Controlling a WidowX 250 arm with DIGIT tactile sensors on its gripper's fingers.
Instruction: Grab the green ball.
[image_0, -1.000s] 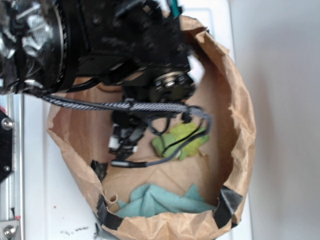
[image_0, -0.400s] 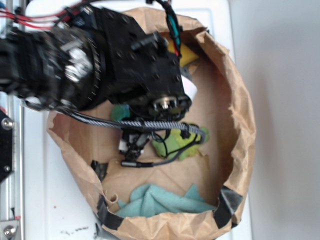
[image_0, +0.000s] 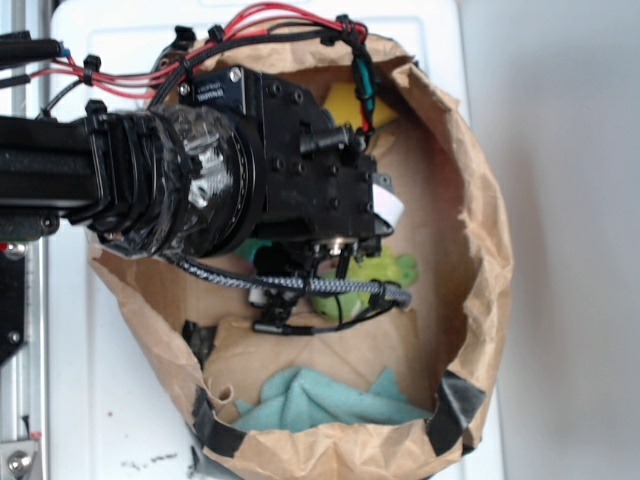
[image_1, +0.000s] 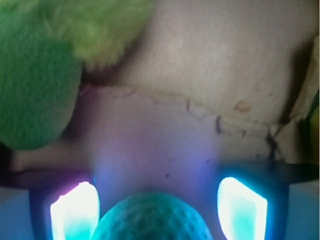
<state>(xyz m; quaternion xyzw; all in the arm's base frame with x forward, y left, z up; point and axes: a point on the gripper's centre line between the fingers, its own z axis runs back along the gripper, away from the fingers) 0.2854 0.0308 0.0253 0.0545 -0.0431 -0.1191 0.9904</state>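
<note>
While arm is reaching down into paper bag (image_0: 480, 230), you are seeing gripper (image_1: 158, 212) standing apart, fingers (image_1: 74, 210) glowing either side of green ball (image_1: 150, 220). Ball sitting between them on bag floor; contact unclear. Plush toy (image_1: 45, 65) lying beyond, upper left.

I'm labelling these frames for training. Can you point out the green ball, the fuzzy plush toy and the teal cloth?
green ball (image_1: 149, 218): wrist view, dimpled top.
fuzzy plush toy (image_1: 35, 85): wrist view, round head.
teal cloth (image_0: 325, 400): exterior view, folded middle.

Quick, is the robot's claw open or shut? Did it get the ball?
Gripper: open, fingers on both sides of the green ball, not squeezing it yet.
</note>
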